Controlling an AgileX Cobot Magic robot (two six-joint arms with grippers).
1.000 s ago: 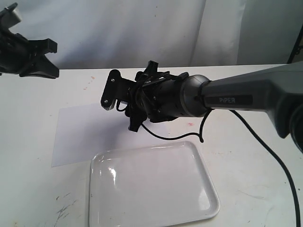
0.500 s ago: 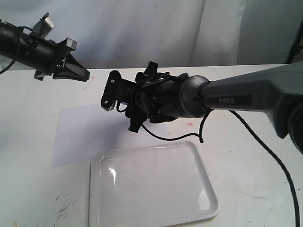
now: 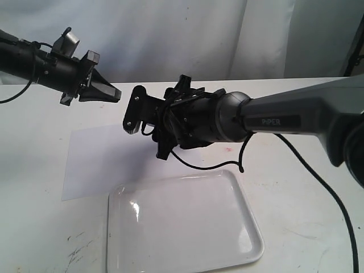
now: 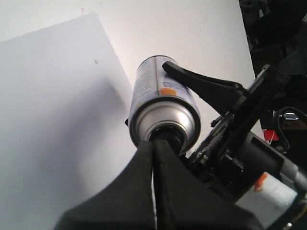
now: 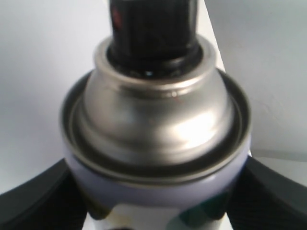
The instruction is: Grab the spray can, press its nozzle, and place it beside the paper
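The spray can (image 4: 161,96) is held in the air over the table, white with an orange dot and a silver top (image 5: 158,120). My right gripper (image 5: 153,211) is shut on its body, one black finger (image 4: 204,86) lying along its side. The black nozzle (image 5: 152,28) sticks up from the dome. My left gripper (image 4: 154,142) is shut, its joined tips a little short of the nozzle, not touching it. In the exterior view the left gripper (image 3: 114,92) points at the right gripper (image 3: 145,133), which hides the can. The paper (image 3: 99,162) lies flat below them.
A glossy white rimmed tray (image 3: 187,227) lies in front of the paper, overlapping its near corner. The right arm (image 3: 296,119) stretches in from the right with a black cable (image 3: 318,182) trailing on the table. A pale curtain hangs behind.
My left arm has swung in from the upper left and down toward the right gripper, ending close to the can's top. The right arm and can have stayed put.
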